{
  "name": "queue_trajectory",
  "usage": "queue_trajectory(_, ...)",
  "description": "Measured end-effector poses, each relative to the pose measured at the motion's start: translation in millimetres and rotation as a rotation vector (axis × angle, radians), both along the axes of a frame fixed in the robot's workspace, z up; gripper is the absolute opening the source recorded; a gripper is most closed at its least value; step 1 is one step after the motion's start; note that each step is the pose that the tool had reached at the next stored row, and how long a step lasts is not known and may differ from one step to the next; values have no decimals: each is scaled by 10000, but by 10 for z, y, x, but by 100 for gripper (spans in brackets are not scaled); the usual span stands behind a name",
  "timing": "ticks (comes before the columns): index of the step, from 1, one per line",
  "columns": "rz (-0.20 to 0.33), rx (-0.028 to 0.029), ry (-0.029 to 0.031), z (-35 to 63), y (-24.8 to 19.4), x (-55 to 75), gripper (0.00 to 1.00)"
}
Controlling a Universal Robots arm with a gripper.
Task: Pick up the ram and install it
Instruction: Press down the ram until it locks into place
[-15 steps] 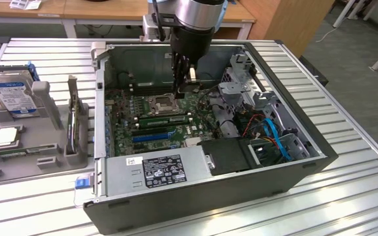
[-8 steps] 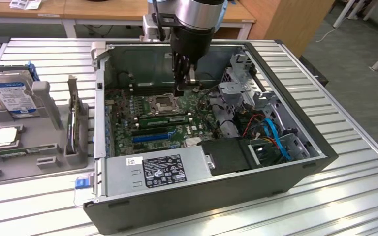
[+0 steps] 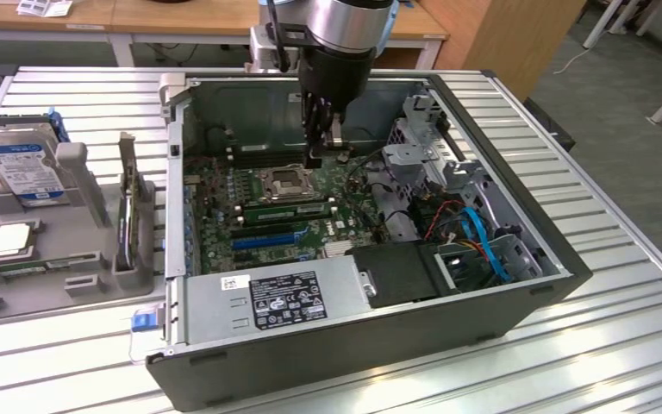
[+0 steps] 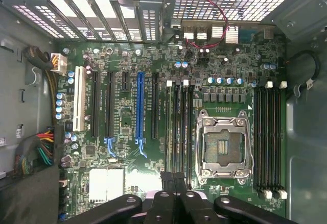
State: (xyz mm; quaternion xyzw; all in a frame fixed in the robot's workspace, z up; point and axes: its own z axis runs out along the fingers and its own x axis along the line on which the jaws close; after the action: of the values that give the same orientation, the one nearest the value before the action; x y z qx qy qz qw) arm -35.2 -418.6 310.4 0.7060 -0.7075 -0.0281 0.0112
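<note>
Likely a seating press: the gripper [image 4: 173, 178], fingers pressed together, hangs over the memory slots [image 4: 180, 127] beside the CPU socket [image 4: 223, 145] — push straight down, centred, no tilt.

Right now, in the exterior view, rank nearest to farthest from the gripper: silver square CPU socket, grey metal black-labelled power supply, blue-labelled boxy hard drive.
1. CPU socket, beside the gripper, inside the case.
2. Power supply, case's front edge.
3. Hard drive, outside, exterior view's left.
</note>
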Motion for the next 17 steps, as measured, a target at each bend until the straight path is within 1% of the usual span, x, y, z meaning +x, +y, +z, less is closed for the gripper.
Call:
queue_trajectory(6,1,-2,0,1,0,20,10)
queue_trajectory(12,0,0,0,0,0,78,10)
queue_trajectory(17,1,-1,1,0,0,154,10)
